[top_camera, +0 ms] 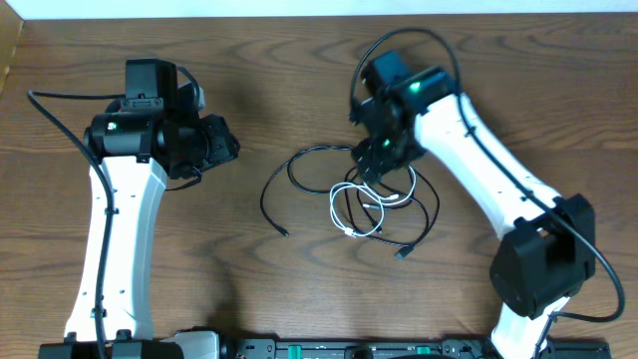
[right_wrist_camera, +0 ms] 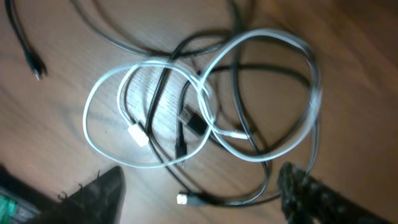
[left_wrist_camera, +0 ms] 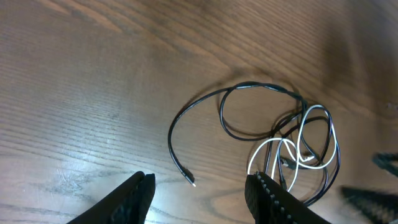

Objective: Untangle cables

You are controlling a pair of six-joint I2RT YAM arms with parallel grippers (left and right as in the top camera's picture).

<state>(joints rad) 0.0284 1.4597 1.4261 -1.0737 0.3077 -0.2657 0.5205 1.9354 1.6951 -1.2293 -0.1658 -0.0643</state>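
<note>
The white cable [right_wrist_camera: 137, 134] and two black cables [left_wrist_camera: 171, 134] lie tangled mid-worktop [top_camera: 299, 80], directly beneath the right gripper [right_wrist_camera: 199, 186], whose fingers are spread wide with nothing between them. The white one is wound in two overlapping loops, while one black one throws a long tail out to the left that curves round, its plug end pointing toward the arms' bases. The left gripper [left_wrist_camera: 200, 180] hovers left of the tangle near that tail, its fingers also apart and empty.
</note>
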